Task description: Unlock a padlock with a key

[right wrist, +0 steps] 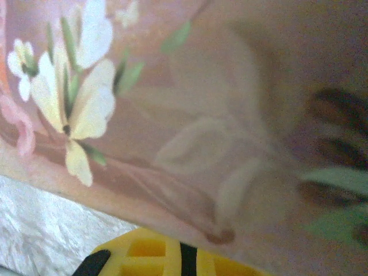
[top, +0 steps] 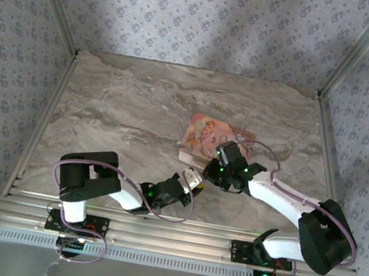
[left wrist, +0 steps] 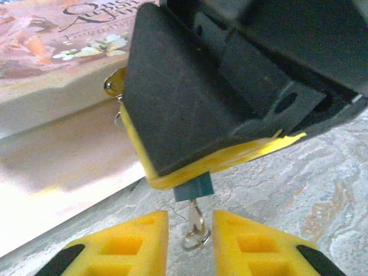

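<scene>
Yellow pads mark the two fingertips of the left gripper (left wrist: 191, 250), which are seen spread apart in the left wrist view with nothing clamped between them. In the gap between those pads a small silvery clasp with a metal ring (left wrist: 195, 224) hangs down; contact with either pad cannot be made out.

Directly above the ring, just ahead of the left fingertips, the tiny blue squarish padlock (left wrist: 194, 187) is seen. It sticks out from under the yellow pad edge of the black-fingered right gripper (left wrist: 190, 172), which appears to be closed on it and holding it clear of the grey veined marble table (left wrist: 299, 190). A small brass-coloured rounded part (left wrist: 114, 83) shows at the far side of that finger; whether it is a shackle or a key cannot be told.

Beyond the right gripper, the pink-orange flower-printed box (left wrist: 52, 40) lies flat on the table.

The task is judged to be at an early stage: the padlock is presented, but no key is seen in it, and the inserting and turning are not yet done.
</scene>
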Action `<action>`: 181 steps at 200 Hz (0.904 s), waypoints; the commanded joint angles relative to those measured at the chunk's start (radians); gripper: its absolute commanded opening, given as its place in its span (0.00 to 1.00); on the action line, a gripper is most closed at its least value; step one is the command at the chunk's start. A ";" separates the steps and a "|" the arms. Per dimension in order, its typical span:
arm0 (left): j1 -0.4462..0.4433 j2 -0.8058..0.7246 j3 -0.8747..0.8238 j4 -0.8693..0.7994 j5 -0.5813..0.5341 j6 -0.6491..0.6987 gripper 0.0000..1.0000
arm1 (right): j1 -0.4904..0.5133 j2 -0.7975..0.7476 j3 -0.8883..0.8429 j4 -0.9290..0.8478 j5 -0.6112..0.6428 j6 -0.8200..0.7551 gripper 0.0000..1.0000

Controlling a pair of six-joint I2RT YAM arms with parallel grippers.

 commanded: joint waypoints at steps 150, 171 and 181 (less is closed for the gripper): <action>-0.007 -0.443 -0.268 -0.172 -0.311 -0.136 0.32 | 0.164 0.447 0.618 -0.390 -0.090 -0.774 0.00; -0.006 -0.570 -0.289 -0.315 -0.396 -0.182 0.32 | 0.188 0.466 0.630 -0.403 -0.145 -0.814 0.00; -0.005 -0.644 -0.291 -0.407 -0.435 -0.210 0.32 | 0.177 0.453 0.596 -0.362 -0.186 -0.797 0.00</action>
